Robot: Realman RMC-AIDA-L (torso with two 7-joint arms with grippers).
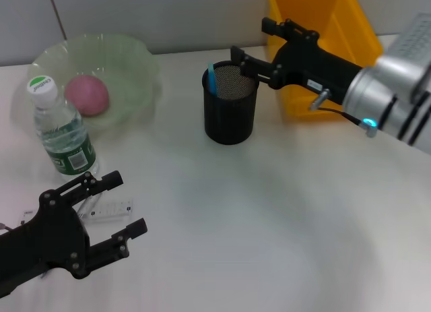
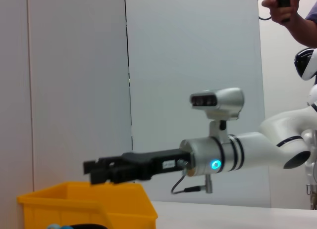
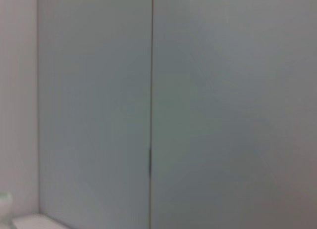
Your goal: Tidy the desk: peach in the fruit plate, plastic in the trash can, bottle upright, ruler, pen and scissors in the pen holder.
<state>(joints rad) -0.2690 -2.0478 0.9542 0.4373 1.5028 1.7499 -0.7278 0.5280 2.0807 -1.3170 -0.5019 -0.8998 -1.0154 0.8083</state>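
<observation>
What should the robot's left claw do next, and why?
Probably drop a little onto the clear ruler and pinch it. The left claw hangs open right over it, and the ruler lies flat on the table by the bottle, not yet in the pen holder. The right claw is well above the holder's rim.

Black wire-mesh pen holder [image 1: 230,104], translucent glossy fruit plate [image 1: 128,69], clear plastic bottle [image 1: 64,131]

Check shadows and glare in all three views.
Head view: soft shadows under the black mesh pen holder and the open left gripper; the clear plastic ruler fades into the bright white table. Left wrist view: right gripper evenly lit. Right wrist view: bare wall only.
</observation>
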